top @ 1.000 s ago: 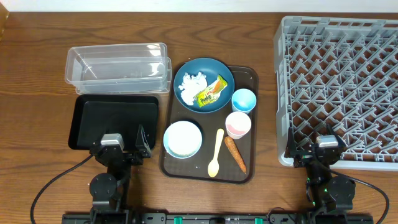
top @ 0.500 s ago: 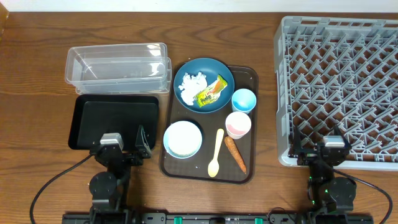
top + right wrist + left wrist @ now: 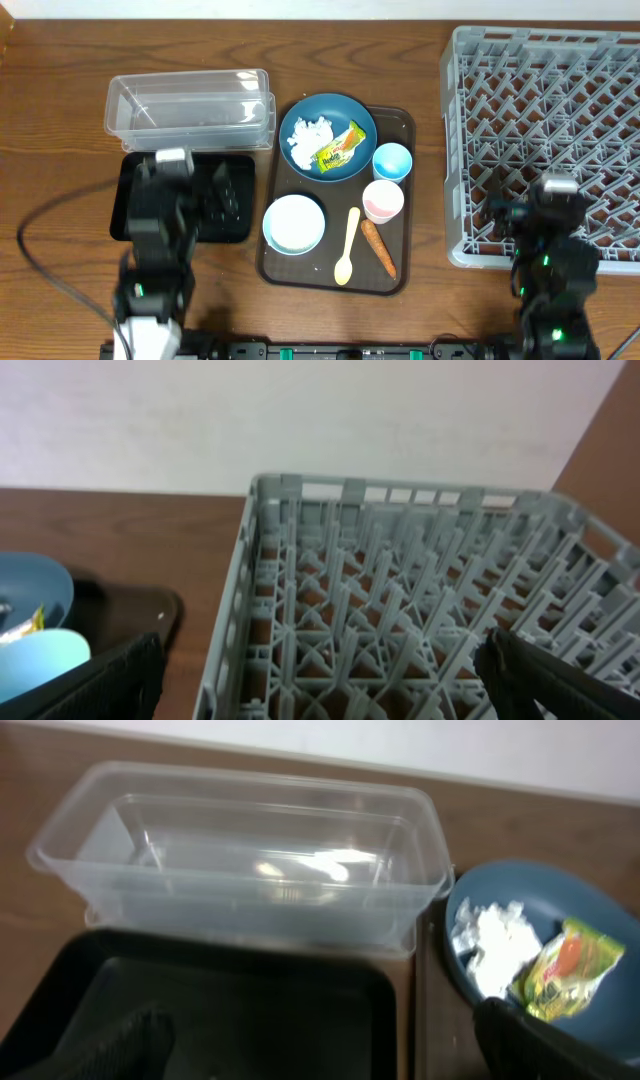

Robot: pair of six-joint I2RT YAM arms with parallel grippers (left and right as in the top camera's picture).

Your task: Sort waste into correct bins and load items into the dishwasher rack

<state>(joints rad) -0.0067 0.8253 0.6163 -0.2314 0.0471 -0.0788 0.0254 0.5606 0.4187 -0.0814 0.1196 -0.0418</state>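
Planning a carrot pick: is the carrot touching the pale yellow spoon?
Apart. The overhead view shows a strip of brown tray between carrot and spoon.

Likely a lab bench staged as a kitchen: wooden table (image 3: 50, 120), bare white wall (image 3: 300, 410), grey dishwasher rack (image 3: 540, 38), brown serving tray (image 3: 300, 270).

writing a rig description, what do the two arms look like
Both are black and blocky. The left arm has a pale grey cap and a black cable trailing off left; the right arm has the same cap and small green lights.
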